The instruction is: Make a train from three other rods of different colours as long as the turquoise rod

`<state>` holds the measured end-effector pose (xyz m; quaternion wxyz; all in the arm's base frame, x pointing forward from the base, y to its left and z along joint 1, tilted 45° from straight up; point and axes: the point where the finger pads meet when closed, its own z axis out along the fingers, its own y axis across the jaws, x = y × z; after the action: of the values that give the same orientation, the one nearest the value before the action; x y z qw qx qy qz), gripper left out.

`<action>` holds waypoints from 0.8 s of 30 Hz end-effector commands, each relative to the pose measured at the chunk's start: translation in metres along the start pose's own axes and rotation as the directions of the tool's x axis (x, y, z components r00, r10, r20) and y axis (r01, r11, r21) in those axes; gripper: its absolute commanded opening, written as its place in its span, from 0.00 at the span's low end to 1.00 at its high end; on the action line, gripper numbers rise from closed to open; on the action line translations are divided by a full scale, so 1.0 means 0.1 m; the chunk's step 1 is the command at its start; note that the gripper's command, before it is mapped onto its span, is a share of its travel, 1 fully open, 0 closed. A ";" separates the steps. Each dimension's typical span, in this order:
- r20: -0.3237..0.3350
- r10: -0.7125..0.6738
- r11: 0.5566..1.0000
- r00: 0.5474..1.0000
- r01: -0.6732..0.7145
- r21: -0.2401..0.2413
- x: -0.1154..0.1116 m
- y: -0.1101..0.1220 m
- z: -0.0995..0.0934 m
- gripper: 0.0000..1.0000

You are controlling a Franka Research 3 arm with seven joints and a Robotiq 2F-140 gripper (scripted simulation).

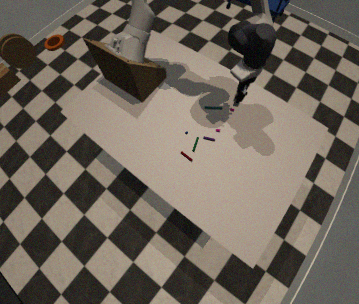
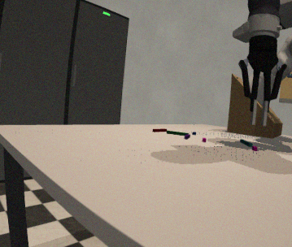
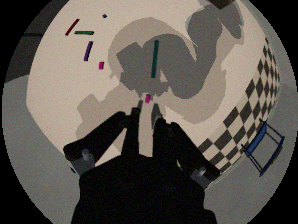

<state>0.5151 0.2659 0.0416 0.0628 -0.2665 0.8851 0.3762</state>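
Note:
The turquoise rod [image 1: 213,108] [image 2: 246,143] [image 3: 155,59] lies flat in the arm's shadow. A magenta rod [image 1: 232,109] [image 2: 254,149] [image 3: 147,98] lies near one end of it, apart from it. My gripper [image 1: 236,103] [image 2: 259,124] [image 3: 147,107] hangs above this magenta rod, fingers pointing down, open by a narrow gap and empty. A second magenta rod [image 1: 218,130] [image 2: 204,140] [image 3: 101,65] lies apart, near the purple rod [image 1: 209,139] [image 2: 187,136] [image 3: 88,51]. Beyond lie the green rod [image 1: 195,144] [image 3: 84,33], the red rod [image 1: 186,156] [image 3: 72,27] and the small blue rod [image 1: 186,133] [image 3: 104,16].
A brown wedge-shaped block [image 1: 127,72] [image 2: 246,110] stands on the table [image 1: 217,210] [image 2: 103,162] beyond the turquoise rod, beside another pale arm part [image 1: 136,40]. The table's edges lie well away from the rods.

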 end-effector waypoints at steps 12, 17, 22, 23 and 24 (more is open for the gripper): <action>-0.001 0.006 1.000 1.000 -0.006 0.000 -0.01 0.00 0.01 0.15; -0.001 0.006 1.000 1.000 -0.006 0.000 -0.01 0.00 0.04 0.15; -0.001 0.006 1.000 1.000 -0.006 0.000 -0.01 0.00 0.07 0.15; -0.001 0.006 1.000 1.000 -0.006 0.000 -0.01 0.00 0.08 0.15; -0.001 0.006 1.000 1.000 -0.006 0.000 -0.01 0.00 0.09 0.15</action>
<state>0.5128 0.2716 0.0372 0.0596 -0.2674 0.8849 0.3767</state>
